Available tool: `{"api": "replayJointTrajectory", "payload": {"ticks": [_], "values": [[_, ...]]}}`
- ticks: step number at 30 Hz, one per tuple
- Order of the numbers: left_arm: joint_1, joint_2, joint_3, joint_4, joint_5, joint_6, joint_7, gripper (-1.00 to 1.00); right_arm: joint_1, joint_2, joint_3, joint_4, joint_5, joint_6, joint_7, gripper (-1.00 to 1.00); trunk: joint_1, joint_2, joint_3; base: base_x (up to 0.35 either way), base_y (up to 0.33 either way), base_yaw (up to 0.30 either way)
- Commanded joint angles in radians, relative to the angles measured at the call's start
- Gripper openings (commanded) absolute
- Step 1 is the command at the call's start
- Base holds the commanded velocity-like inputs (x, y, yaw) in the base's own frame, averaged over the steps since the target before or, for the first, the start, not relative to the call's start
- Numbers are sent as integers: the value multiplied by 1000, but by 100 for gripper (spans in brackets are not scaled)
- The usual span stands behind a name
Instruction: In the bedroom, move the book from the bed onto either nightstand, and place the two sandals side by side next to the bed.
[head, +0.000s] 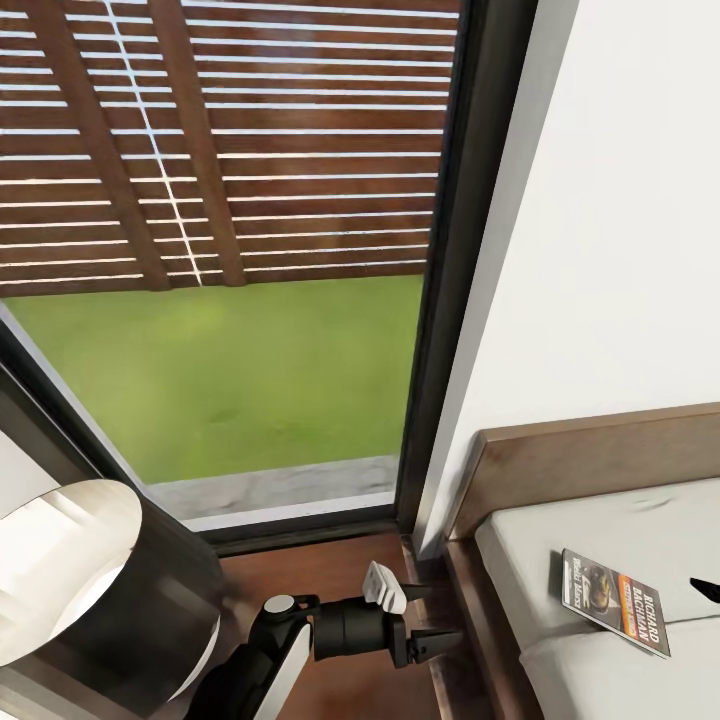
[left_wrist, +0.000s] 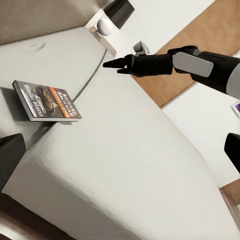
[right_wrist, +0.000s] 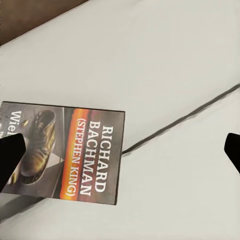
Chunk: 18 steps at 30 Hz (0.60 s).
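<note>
The book (head: 615, 600) lies flat on the bed's pale-grey mattress (head: 600, 530), near the dark-brown headboard (head: 600, 445). Its cover reads "RICHARD BACHMAN" on grey. My right gripper (right_wrist: 120, 155) hovers open just above the mattress, with one finger (right_wrist: 10, 160) over the book's cover. Its tip (head: 705, 588) shows at the view's right edge, right of the book. My left gripper (head: 432, 616) stands open at the bed frame's left side, pointing at the book (left_wrist: 47, 101). The right arm (left_wrist: 190, 62) reaches over the mattress. The sandals are out of view.
A tall dark-framed window (head: 440, 300) looks onto grass and a slatted fence. A lamp with a black shade (head: 60, 560) stands at my lower left. A reddish-brown wooden surface (head: 320, 575) lies between the lamp and the bed. A white wall (head: 620, 250) rises behind the headboard.
</note>
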Motion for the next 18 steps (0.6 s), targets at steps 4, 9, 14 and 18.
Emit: {"api": "replayJointTrajectory", "payload": {"ticks": [4, 9, 14, 18], "values": [[-1, 0, -1, 0, 8, 10, -1, 100, -1, 1, -5, -2, 7, 6, 10, 100, 0, 0, -1, 0, 0, 0], [-1, 0, -1, 0, 8, 10, -1, 100, -1, 1, -5, -3, 9, 5, 12, 100, 0, 0, -1, 0, 0, 0], [-1, 0, -1, -1, 8, 11, -1, 100, -1, 1, -5, -7, 11, 4, 15, 100, 15, -28, -13, 0, 0, 0], [-1, 0, -1, -1, 8, 11, -1, 100, -2, 2, -4, -13, 11, 5, 16, 100, 31, -56, -26, 0, 0, 0]]}}
